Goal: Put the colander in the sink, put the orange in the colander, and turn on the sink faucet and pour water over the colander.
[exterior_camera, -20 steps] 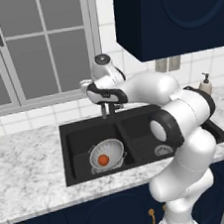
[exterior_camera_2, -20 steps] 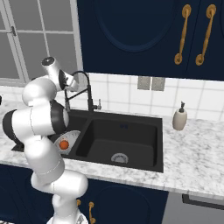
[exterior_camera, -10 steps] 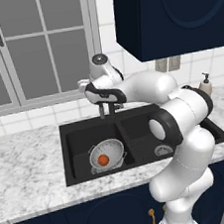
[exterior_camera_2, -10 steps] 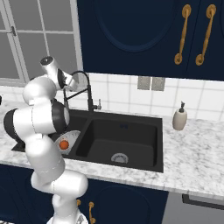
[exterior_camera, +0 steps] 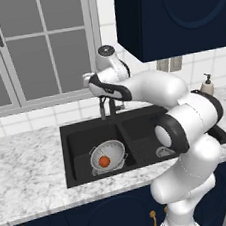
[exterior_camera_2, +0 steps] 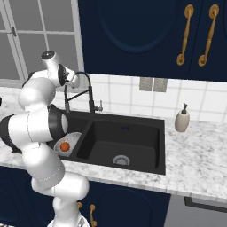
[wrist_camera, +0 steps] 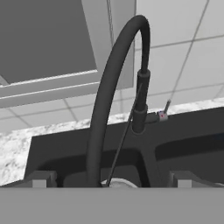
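Two steps look done from the left base view: the colander [exterior_camera: 108, 157] sits in the left basin of the sink [exterior_camera: 78, 139] with the orange [exterior_camera: 104, 161] inside it, and what remains, I'd judge, is the water. The arm reaches over the basin toward the faucet [exterior_camera: 107, 107], and the tool [exterior_camera: 102, 102] hangs just by its neck. From the right base view the faucet [exterior_camera_2: 86, 92] arches at the back rim between the two basins, its small lever [exterior_camera_2: 100, 106] sticking out to the side, while the colander [exterior_camera_2: 67, 142] and orange [exterior_camera_2: 64, 146] peek out past the arm; a soap bottle [exterior_camera_2: 181, 119] stands well apart on the bench [exterior_camera_2: 199, 155]. The hand view looks straight at the faucet [wrist_camera: 113, 96], the lever [wrist_camera: 164, 111] off beyond the neck, the finger tips [wrist_camera: 39, 178] set wide apart at the bottom and gripping nothing. The risk I see: the lever is small and off-centre, so the tool could bump the neck or slip past the lever, and a spout aimed wrong would miss the colander.
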You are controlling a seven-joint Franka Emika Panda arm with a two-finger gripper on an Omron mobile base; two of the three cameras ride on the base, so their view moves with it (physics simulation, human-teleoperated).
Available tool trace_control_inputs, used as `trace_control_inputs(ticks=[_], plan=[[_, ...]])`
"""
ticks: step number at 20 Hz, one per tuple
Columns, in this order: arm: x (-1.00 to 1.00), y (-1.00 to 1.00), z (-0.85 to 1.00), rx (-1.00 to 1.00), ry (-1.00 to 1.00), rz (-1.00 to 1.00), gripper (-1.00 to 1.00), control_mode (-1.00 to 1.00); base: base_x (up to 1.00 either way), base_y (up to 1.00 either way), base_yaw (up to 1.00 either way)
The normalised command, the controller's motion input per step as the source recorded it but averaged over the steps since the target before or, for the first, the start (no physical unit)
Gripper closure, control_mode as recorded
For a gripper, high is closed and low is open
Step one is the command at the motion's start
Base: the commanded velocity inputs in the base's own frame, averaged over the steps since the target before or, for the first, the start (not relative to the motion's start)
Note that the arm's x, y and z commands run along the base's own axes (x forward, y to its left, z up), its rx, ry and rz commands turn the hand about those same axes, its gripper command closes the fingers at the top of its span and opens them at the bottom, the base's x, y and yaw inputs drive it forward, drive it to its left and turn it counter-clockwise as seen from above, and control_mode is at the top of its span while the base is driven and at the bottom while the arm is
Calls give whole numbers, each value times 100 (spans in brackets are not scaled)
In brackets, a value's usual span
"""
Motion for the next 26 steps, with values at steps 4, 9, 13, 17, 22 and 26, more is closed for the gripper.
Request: trace_control_inputs(ticks=[4, 9, 13, 17, 22, 26], plan=[[-23, 3, 43, 0, 0, 0, -100, -100, 0, 0, 0], [-47, -27, 19, 0, 0, 0, -100, -100, 0, 0, 0], [-72, -86, 0, 0, 0, 0, -100, -100, 0, 0, 0], [-81, -83, 0, 0, 0, 0, -100, -100, 0, 0, 0], [-83, -70, 0, 0, 0, 1, -100, -100, 0, 0, 0], [-21, -57, -17, 0, -2, 0, -100, -100, 0, 0, 0]])
